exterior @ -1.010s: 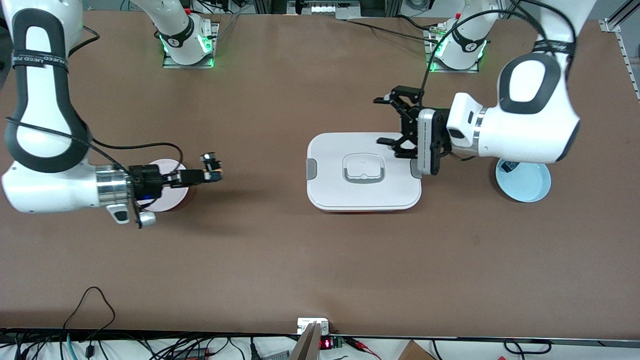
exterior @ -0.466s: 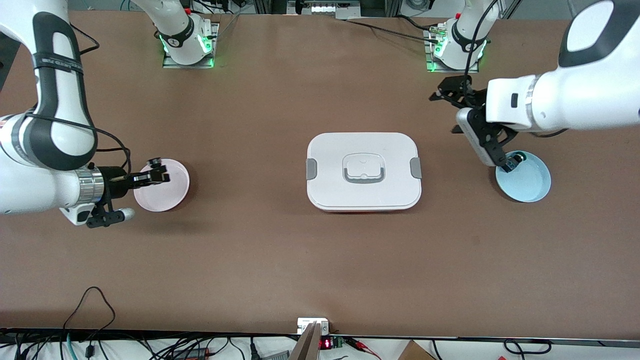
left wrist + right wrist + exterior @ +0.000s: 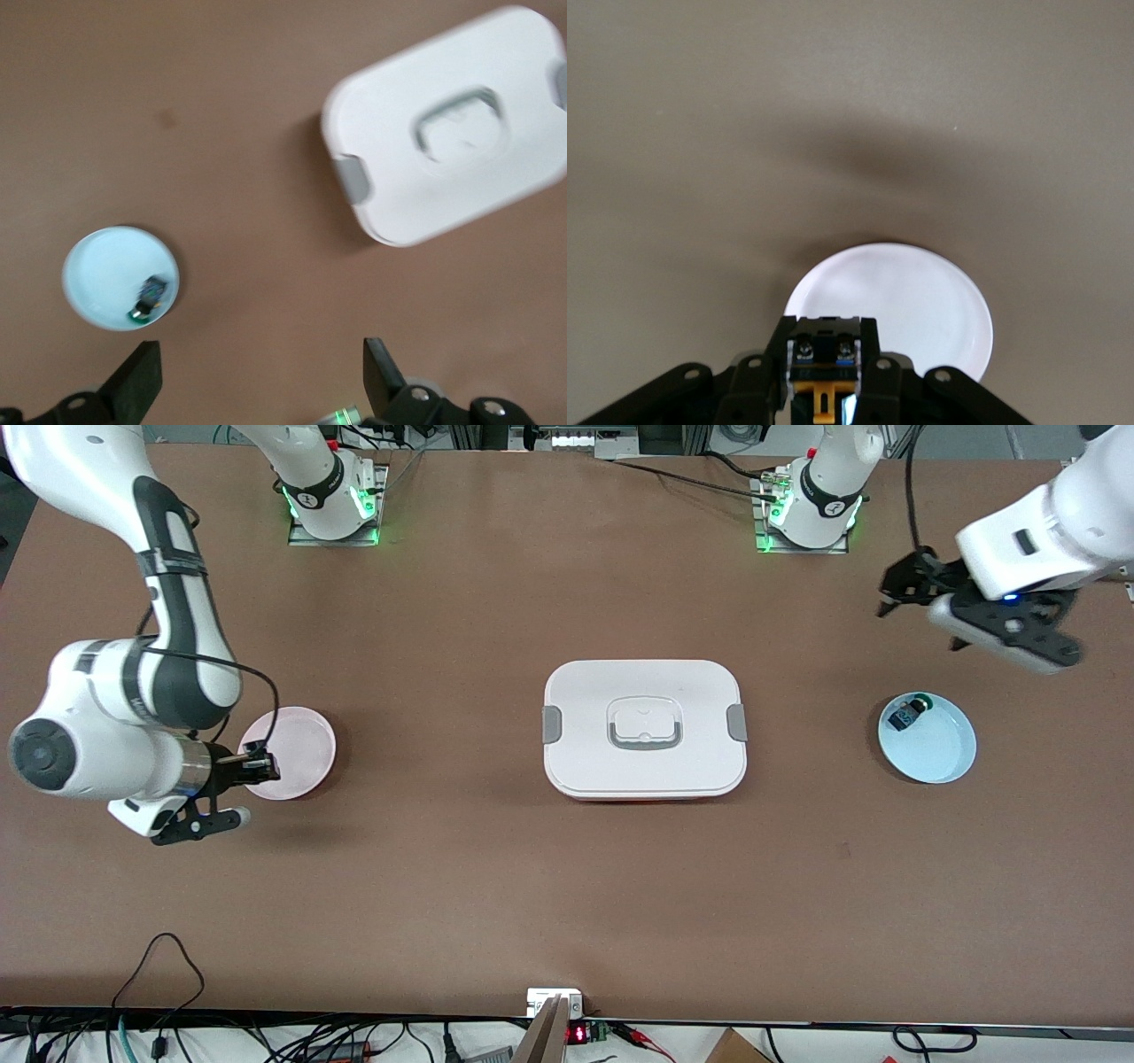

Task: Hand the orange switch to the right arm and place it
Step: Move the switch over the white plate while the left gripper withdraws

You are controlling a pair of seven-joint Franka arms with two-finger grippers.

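One orange switch [image 3: 823, 372] sits clamped in the right gripper [image 3: 259, 764] over the pink plate's [image 3: 297, 753] rim, so the handover looks done and only placing remains. Its jaws spread wide and empty, the left gripper [image 3: 899, 584] hangs over bare table near the blue plate [image 3: 939, 757].

The bench [image 3: 496, 886] is plain brown. A white box [image 3: 645, 728] with grey clips and a grey handle sits on it. One plate [image 3: 297, 757] is pale pink, the other plate [image 3: 935, 748] light blue, carrying a blue-black part [image 3: 907, 714] with a green cap. The switch [image 3: 823, 372] shows black and orange in the black right gripper [image 3: 824, 390].
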